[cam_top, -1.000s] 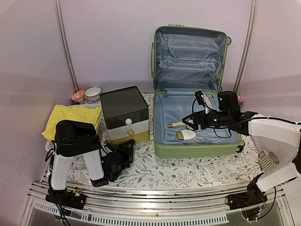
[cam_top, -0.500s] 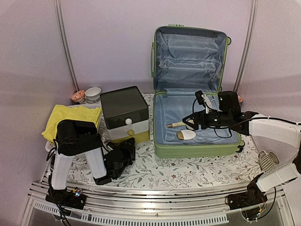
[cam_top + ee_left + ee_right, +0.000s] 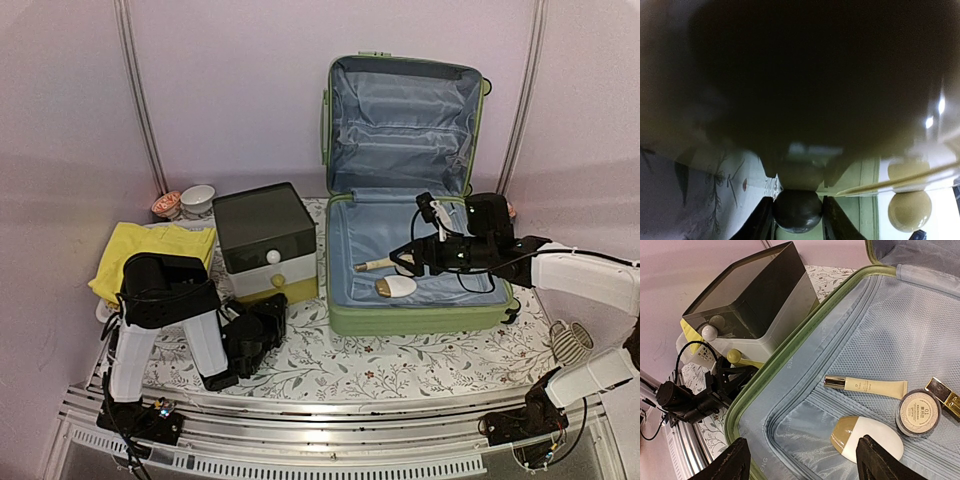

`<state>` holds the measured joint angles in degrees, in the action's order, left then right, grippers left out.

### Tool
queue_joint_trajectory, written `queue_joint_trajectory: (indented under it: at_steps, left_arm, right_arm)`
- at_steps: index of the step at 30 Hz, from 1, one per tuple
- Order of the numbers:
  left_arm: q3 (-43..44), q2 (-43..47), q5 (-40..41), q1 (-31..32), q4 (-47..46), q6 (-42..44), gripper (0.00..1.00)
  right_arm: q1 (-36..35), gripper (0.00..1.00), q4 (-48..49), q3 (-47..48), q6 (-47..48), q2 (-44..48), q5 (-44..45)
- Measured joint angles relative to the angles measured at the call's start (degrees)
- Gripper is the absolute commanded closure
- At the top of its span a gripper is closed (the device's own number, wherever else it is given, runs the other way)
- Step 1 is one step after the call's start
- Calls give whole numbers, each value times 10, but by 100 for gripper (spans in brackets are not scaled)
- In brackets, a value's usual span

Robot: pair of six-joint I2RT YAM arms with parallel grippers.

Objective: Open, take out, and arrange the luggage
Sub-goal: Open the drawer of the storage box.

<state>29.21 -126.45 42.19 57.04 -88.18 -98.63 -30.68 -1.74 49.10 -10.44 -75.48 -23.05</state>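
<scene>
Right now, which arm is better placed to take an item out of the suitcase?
Right. The right gripper hangs open over the tube in the luggage; the left gripper is at the drawer box.

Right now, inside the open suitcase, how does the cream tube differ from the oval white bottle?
The cream tube is long and slim; the oval white bottle is short and plump. The tube's cap is shiny gold; the bottle's is tan. Both lie flat on the blue lining of the luggage, caps toward the drawer box.
</scene>
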Motion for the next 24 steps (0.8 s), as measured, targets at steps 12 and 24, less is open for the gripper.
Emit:
queue_joint_trajectory:
  at_steps: [12,24]
  left_arm:
    - [-1,7,6,9,16,-8,69]
    - [-2,16,56,73,42,-49,69]
  right_arm:
    - [0,26,-2,0,0,1,0]
    - [0,26,-5,0,0,12,0]
